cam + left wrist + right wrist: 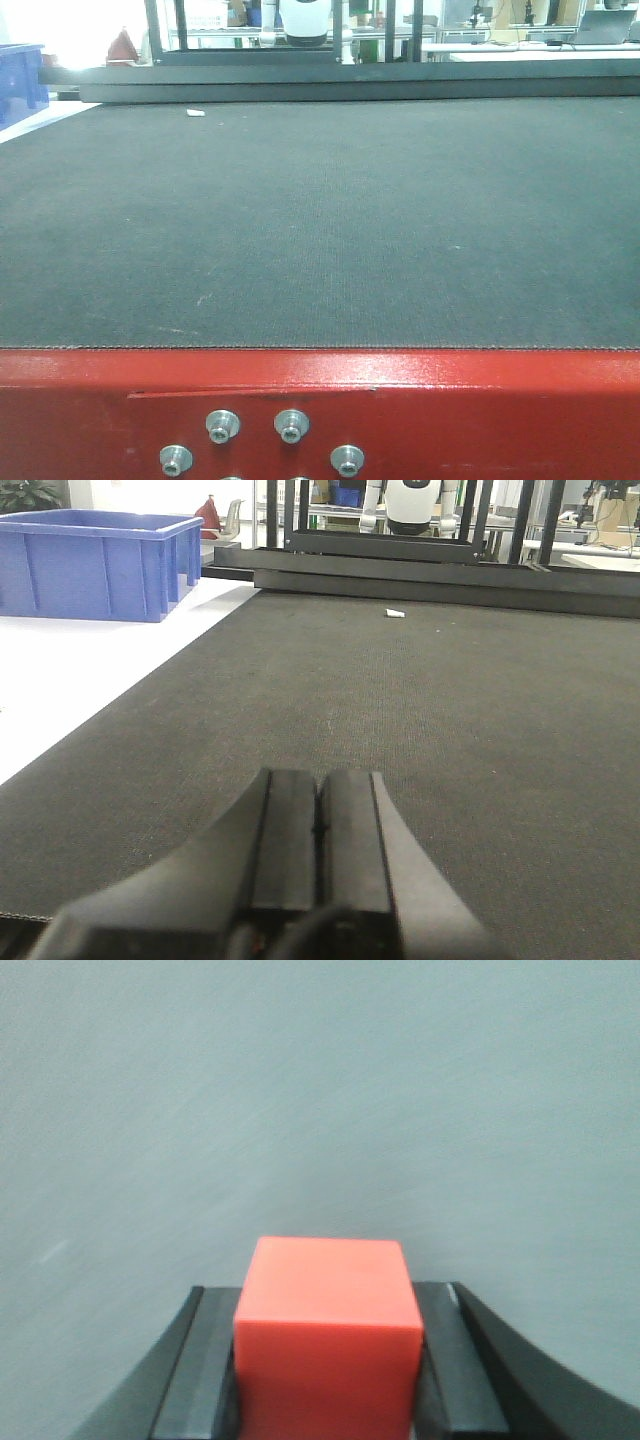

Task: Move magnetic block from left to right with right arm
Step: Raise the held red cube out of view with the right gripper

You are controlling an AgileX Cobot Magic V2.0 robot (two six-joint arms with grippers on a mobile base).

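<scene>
The left gripper point(320, 780) is matte black all over. It has two slab-like fingers point(288, 830) with flat rectangular faces, each backed by a smooth outer shoulder that curves away and widens towards the wrist. At its base sits what looks like a dark cable loop point(318, 925), too blurred to be sure. The right gripper point(322, 1295) has the same build, with black curved shoulders and flat finger pads point(203, 1370) that are slightly greyer along their inner strips.

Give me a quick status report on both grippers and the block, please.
Left gripper shut, empty. Right gripper shut on red block. No obstacle visible.
</scene>
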